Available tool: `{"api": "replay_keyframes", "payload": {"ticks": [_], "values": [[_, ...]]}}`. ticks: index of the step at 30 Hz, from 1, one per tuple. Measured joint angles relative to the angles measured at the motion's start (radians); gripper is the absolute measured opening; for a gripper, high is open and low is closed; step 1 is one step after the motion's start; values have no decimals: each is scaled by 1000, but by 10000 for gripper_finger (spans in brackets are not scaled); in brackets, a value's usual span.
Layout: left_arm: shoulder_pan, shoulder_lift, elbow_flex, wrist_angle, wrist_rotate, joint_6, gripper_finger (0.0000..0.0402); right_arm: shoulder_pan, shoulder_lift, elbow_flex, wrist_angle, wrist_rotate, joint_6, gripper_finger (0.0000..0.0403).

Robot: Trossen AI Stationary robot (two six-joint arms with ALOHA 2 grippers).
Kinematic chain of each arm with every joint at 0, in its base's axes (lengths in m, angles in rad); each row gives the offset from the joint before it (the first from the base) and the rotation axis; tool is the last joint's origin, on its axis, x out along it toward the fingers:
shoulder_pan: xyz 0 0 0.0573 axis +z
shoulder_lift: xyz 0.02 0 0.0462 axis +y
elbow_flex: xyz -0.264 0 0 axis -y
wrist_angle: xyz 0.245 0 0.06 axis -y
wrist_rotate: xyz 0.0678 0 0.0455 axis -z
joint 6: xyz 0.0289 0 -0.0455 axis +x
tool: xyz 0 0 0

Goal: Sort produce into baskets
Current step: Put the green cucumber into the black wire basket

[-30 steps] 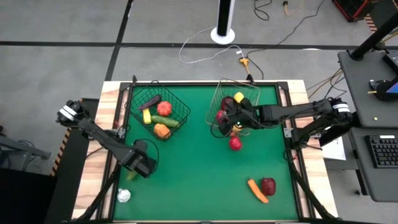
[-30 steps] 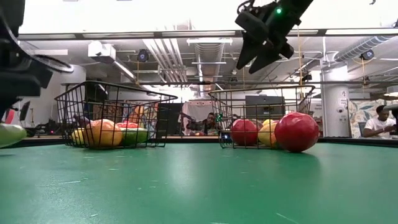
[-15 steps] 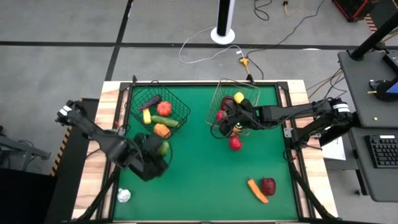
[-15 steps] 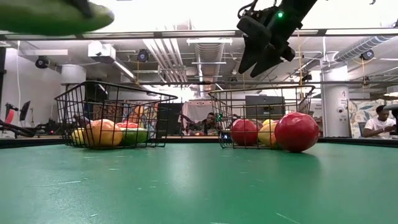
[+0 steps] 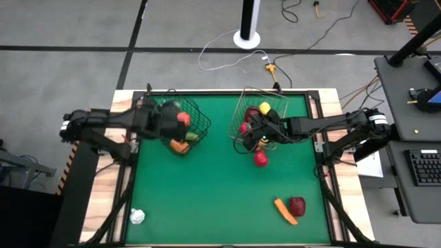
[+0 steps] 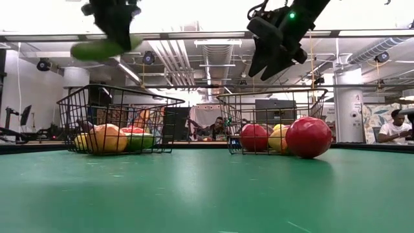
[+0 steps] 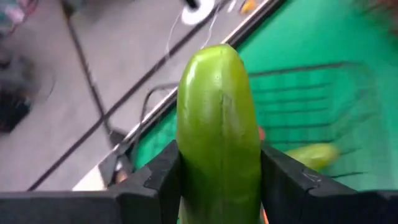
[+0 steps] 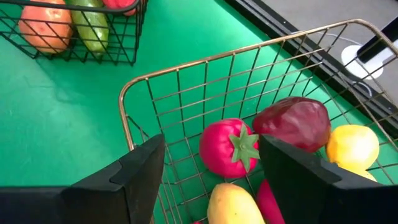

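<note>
Holding a green cucumber [image 7: 219,130] clamped between the two fingers of my left hand [image 6: 111,26], I have it raised above the dark basket [image 6: 116,120] at the far left of the tabletop [image 5: 220,200]; the low view places the cucumber over the basket's near-left part, though I cannot tell how well it is centred over the opening. My right hand [image 6: 275,42] hangs over the pale basket [image 8: 249,81], fingers spread wide and carrying nothing. The dark basket already holds orange, red, yellow and green pieces, and the pale one a red tomato [image 8: 227,149], a purple piece [image 8: 292,121] and yellow fruit. Outstanding on the tabletop: a red ball-shaped fruit [image 5: 260,159] just outside the pale basket's near wall, a carrot [image 5: 285,211] and a dark red fruit [image 5: 297,205] lying together near the front right, and a white piece [image 5: 137,216] at the front left corner. Risks as I judge them: released from this height, the cucumber could strike the rim or the fruit already piled inside, bounce, and roll out onto the felt; a long piece may also land across the wire edge and hang there. Releasing before my hand is squarely over the opening would drop it outside altogether. On the right, lowering my open fingers carelessly could catch the pale wire and drag or tip the basket, and the round red fruit beside it would roll at the slightest nudge.
</note>
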Motion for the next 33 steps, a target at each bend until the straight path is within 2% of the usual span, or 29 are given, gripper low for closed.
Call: {"api": "replay_keyframes", "payload": {"ticks": [3, 7, 9, 11, 19, 33], "values": [[144, -16, -89, 96, 86, 108, 149, 6, 0, 0, -4, -4, 0, 249], [319, -31, -224, 290, 292, 280, 149, 15, 0, 0, -4, -19, -2, 253], [388, -31, -272, 359, 395, 332, 149, 19, 0, 0, -4, -19, -6, 256], [433, -27, -306, 398, 456, 362, 149, 23, 0, 0, -4, -19, -6, 259], [472, -2, -358, 405, 464, 401, 171, 26, 0, 0, -3, -19, -7, 267], [471, -1, -324, 439, 457, 401, 201, 26, 0, 0, -3, -19, -6, 272]]}}
